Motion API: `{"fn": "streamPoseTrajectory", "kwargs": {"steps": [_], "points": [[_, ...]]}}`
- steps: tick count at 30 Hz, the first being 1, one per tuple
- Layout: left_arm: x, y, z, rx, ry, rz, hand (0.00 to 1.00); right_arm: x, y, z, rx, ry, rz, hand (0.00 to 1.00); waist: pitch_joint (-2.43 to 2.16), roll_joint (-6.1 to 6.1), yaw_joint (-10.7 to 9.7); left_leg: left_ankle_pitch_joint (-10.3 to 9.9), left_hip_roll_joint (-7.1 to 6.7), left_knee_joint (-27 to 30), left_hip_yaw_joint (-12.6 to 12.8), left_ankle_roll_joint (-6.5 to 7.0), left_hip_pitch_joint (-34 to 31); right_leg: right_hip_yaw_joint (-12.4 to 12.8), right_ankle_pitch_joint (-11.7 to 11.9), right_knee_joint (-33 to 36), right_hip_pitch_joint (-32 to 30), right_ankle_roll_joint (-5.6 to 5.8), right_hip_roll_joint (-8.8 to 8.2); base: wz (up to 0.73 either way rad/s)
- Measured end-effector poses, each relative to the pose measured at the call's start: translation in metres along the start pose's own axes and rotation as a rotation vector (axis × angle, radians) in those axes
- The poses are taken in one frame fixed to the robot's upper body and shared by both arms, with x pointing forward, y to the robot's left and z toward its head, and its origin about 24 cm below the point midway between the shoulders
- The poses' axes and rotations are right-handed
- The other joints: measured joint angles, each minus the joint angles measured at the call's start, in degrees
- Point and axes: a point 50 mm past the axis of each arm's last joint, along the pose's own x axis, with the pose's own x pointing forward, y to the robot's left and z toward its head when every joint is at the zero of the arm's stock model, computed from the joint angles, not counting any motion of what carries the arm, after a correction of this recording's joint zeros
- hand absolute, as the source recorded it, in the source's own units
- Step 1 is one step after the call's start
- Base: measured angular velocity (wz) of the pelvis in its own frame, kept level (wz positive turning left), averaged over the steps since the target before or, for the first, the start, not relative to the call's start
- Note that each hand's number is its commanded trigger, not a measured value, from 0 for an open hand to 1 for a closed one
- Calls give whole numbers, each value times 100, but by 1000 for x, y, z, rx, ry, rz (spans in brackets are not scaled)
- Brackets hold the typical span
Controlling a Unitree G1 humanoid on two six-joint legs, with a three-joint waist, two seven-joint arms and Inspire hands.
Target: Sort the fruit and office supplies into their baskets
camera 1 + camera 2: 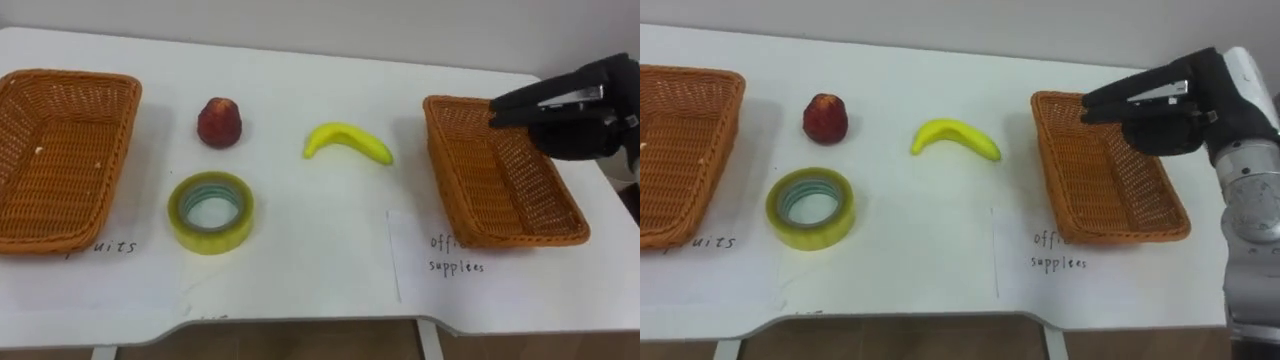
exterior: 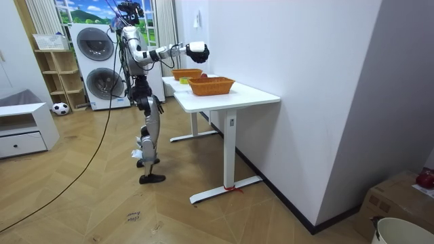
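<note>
The right hand (image 1: 590, 130) hangs over the far end of the right basket (image 1: 500, 195), the one labelled for office supplies. Its fingers are curled round a black and silver stapler (image 1: 548, 100), likely ready to drop it in. Between this and the left basket (image 1: 60, 150), marked for fruit, a red fruit (image 1: 219, 122), a banana (image 1: 347, 142) and a tape roll (image 1: 210, 211) lie unsorted on the table (image 1: 300, 250).

We see the right hand over the right basket.
The right hand (image 1: 590, 135), fingers curled round a black stapler (image 1: 548, 100), hangs above the right basket (image 1: 500, 185). On the white bench (image 1: 300, 265), between this and the left basket (image 1: 50, 160), lie a red fruit (image 1: 219, 123), a banana (image 1: 347, 141) and a yellow tape roll (image 1: 210, 211).
</note>
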Motion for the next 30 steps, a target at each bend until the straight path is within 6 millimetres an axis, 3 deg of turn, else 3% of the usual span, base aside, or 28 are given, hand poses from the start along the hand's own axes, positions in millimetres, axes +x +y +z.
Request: {"fn": "streamPoseTrajectory", "kwargs": {"steps": [8,15,16,17,30], "points": [[-1,2,-5,0,12,4,0,-4,9,-27,20,105,32,100,-12,5,-31,0,0,3,-5,0,4,-25,1,-14,-3,-2,-4,1],[-3,7,-11,0,23,36,0,-22,14,-63,12,243,48,100,-41,44,-35,0,-11,7,3,0,8,-55,1,-16,2,-1,-24,0],[-3,7,-11,-1,23,41,0,-23,16,-66,14,259,54,69,-40,46,-35,0,-12,7,7,0,8,-47,1,-17,0,-1,-24,0],[-3,7,-11,-1,24,43,0,-24,16,-68,15,266,56,0,-40,46,-36,0,-13,7,10,0,8,-41,1,-16,0,-1,-24,-4],[-4,8,-12,3,22,65,0,-24,18,-68,10,264,60,0,-36,62,31,0,-8,-24,8,0,47,-3,2,-8,26,-4,-4,0]]}}
